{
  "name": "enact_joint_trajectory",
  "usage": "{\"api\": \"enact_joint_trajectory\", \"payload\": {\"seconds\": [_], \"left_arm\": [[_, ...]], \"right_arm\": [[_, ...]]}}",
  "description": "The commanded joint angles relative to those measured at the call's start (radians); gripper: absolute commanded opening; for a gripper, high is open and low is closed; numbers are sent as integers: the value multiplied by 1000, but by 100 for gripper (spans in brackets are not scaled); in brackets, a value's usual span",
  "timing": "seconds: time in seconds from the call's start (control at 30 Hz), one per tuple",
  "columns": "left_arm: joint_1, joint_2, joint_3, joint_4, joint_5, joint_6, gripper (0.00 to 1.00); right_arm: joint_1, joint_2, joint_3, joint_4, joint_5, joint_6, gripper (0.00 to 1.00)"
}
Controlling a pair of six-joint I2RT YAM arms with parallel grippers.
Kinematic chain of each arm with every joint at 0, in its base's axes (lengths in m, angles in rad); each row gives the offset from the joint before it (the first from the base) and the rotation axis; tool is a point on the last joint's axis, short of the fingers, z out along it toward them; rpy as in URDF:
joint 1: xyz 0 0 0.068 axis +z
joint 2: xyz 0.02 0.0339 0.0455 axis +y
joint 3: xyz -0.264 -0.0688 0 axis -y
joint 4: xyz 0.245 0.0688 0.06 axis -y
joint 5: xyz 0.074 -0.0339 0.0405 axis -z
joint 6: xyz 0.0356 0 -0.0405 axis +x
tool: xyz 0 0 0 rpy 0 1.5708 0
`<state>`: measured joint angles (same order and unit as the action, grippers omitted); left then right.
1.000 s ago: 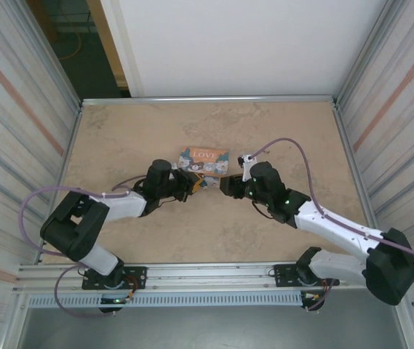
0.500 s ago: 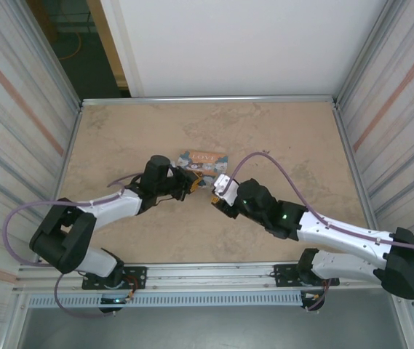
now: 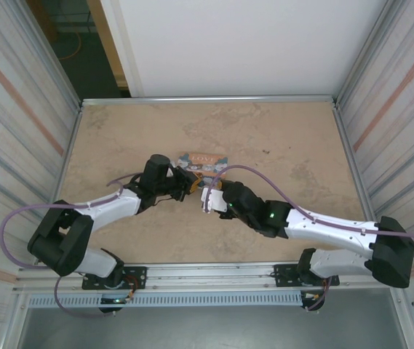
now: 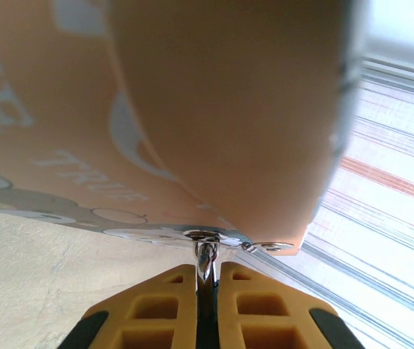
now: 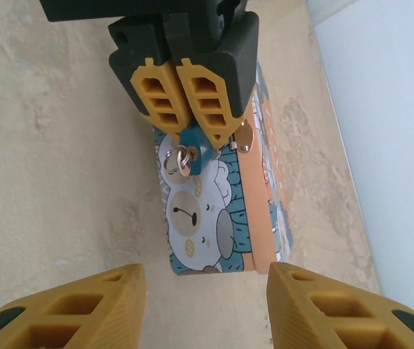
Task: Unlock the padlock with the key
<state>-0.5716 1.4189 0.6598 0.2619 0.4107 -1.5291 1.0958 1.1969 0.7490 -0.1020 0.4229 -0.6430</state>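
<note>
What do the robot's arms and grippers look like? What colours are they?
The left arm and the right arm are both white tubes joined by chunky black joints, and a thin purple cable loops along each. Small green lights glow on the right one. The left gripper and the right gripper are black blocks, each with two yellow-orange fingers moulded with little hollow squares.

At the tin's [image 5: 199, 225] end the left gripper [image 5: 190, 138] pinches the teal padlock [image 5: 192, 156], a silver key [image 5: 176, 161] beside it. The right gripper [image 5: 205, 291] gapes nearby.
</note>
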Motion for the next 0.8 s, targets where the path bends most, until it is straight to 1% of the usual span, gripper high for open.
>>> {"api": "enact_joint_trajectory", "payload": {"seconds": [0.0, 0.27, 0.5, 0.77], "left_arm": [[-4, -36, 21, 22, 17, 18, 0], [-5, -34, 19, 30, 23, 12, 0], [-6, -35, 20, 28, 27, 15, 0], [-6, -38, 18, 28, 27, 12, 0]], "right_arm": [[6, 35, 42, 21, 11, -72, 46], [-4, 103, 58, 76, -26, -81, 45], [-30, 157, 78, 112, -68, -86, 41], [-44, 198, 85, 149, -78, -88, 36]]}}
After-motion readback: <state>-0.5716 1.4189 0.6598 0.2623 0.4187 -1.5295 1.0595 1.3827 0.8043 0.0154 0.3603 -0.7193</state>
